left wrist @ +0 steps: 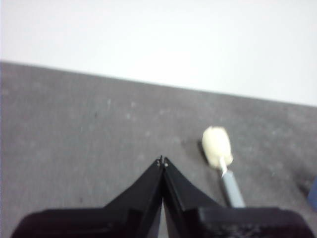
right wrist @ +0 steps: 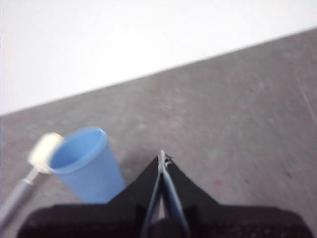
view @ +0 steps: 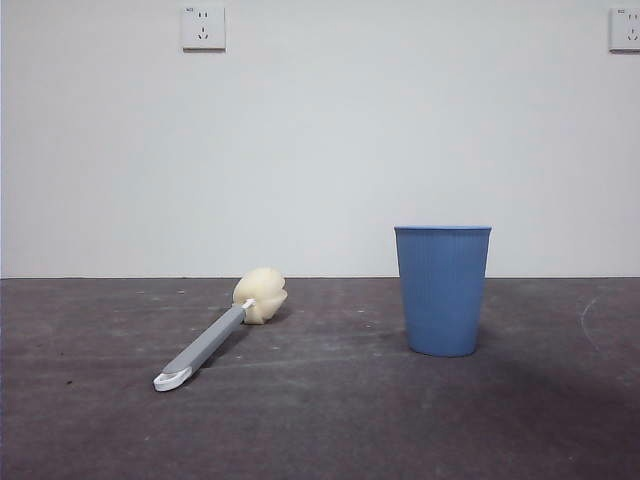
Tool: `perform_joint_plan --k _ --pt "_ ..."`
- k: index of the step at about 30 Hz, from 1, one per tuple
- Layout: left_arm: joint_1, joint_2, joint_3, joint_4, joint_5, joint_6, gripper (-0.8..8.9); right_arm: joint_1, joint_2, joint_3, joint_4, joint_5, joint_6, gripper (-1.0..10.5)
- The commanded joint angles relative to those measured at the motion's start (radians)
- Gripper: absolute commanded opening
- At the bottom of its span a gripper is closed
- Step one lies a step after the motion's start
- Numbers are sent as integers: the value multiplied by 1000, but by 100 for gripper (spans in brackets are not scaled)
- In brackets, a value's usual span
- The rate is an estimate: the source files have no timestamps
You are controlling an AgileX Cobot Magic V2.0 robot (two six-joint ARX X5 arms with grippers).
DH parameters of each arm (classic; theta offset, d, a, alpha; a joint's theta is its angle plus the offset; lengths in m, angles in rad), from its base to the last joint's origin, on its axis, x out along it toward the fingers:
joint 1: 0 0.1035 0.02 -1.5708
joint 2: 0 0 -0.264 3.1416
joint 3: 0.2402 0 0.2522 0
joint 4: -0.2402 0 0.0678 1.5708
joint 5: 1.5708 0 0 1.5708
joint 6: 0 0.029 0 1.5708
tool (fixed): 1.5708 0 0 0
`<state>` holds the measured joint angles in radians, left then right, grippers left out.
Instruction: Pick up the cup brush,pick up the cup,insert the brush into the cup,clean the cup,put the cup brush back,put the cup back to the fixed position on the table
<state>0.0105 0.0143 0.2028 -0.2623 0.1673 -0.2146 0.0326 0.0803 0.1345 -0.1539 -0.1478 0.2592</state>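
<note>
The cup brush lies flat on the table, left of centre, with its cream sponge head toward the wall and its white loop nearest the camera. Upright to its right stands the blue ribbed cup. Neither arm shows in the front view. My left gripper is shut and empty above the table, with the cup brush off to one side of its tips. Shut and empty too, my right gripper hovers beside the cup, apart from it.
A white wall with two sockets rises behind the table's far edge. In the right wrist view the brush's sponge head peeks from behind the cup's rim.
</note>
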Motion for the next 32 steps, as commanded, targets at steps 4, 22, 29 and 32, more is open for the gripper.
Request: perform_joint_plan --k 4,22,29,32 --pt "2 61 134 -71 33 -28 -6 2 142 151 -20 -106 18 -11" --pt "2 495 681 -665 242 172 -7 8 643 842 -755 -325 -366 -11" --pt "2 550 740 -832 283 248 -7 10 687 885 -891 -325 -391 -11" --pt "2 550 740 -869 282 269 -7 10 690 885 -903 -325 -391 -11"
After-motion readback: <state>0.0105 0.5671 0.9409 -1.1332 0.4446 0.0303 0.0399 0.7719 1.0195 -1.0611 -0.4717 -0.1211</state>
